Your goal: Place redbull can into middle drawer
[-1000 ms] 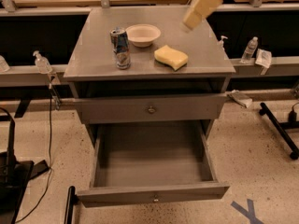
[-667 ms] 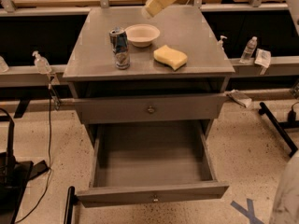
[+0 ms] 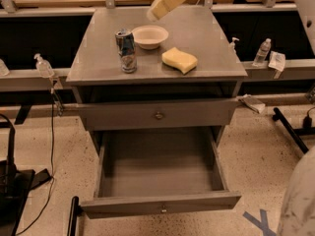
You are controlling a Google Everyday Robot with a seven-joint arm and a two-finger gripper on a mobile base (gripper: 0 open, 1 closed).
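The redbull can (image 3: 127,50) stands upright on the grey cabinet top (image 3: 197,31), near its front left part. The middle drawer (image 3: 157,171) is pulled out wide below, with a bare floor and a small knob on its front. My gripper (image 3: 156,13) hangs over the back of the cabinet top, just above and behind the white bowl (image 3: 150,36). It is up and to the right of the can and apart from it, and nothing shows in its grasp.
A yellow sponge (image 3: 179,60) lies right of the can. A closed drawer face with a knob (image 3: 158,115) sits above the open drawer. Bottles (image 3: 263,52) stand on side rails. My body (image 3: 300,200) fills the bottom right corner.
My gripper has moved left across the back of the cabinet top, from the right side to above the bowl. The can, bowl and sponge have not moved.
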